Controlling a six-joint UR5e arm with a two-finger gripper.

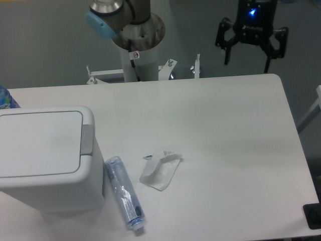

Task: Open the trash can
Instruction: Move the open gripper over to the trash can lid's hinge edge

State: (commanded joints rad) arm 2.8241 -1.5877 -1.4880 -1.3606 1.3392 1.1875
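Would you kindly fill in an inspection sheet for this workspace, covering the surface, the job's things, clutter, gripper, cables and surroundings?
Surface: white table, no spills seen.
Job's things: trash can at the left edge, lid flat and closed, grey push tab untouched.
Clutter: clear plastic bottle lying beside the can; crumpled white wrapper next to it.
Gripper: gripper open, empty, beyond the table's far right corner.
Cables: black cable on the arm's pedestal.
Surroundings: grey floor; dark object at the right edge.
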